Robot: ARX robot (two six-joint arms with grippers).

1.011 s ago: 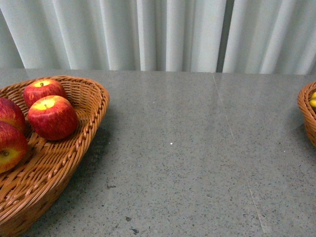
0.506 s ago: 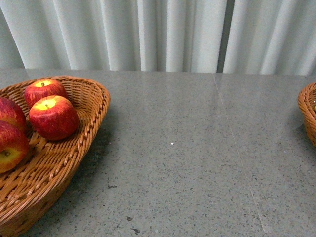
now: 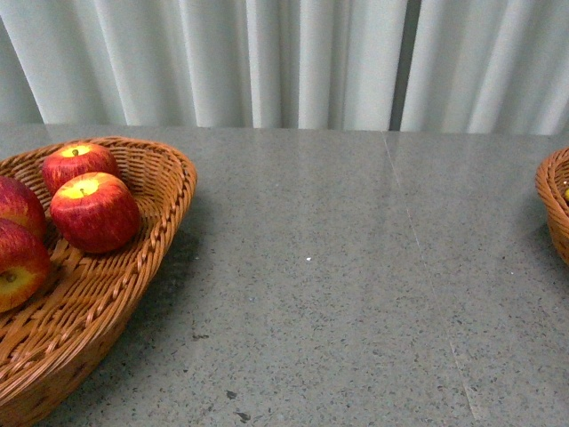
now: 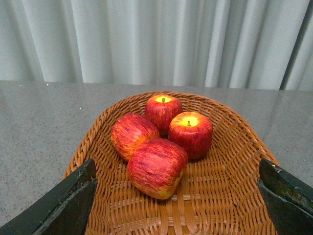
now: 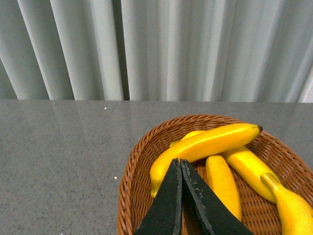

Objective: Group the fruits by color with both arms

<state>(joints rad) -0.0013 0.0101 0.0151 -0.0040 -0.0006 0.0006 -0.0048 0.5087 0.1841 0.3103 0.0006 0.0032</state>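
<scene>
Several red apples with yellow patches (image 3: 95, 212) lie together in a woven basket (image 3: 169, 205) at the table's left. The left wrist view shows them (image 4: 157, 166) from above. My left gripper (image 4: 177, 169) hangs open over this basket, with its black fingers (image 4: 68, 200) wide apart and nothing between them. Several yellow bananas (image 5: 210, 142) lie in a second woven basket (image 5: 134, 171) at the table's right edge (image 3: 553, 200). My right gripper (image 5: 180, 161) is shut and empty, with its tips just above the bananas. Neither arm shows in the front view.
A grey speckled tabletop (image 3: 338, 267) stretches between the two baskets. Pale pleated curtains (image 3: 293, 62) hang close behind the table's far edge.
</scene>
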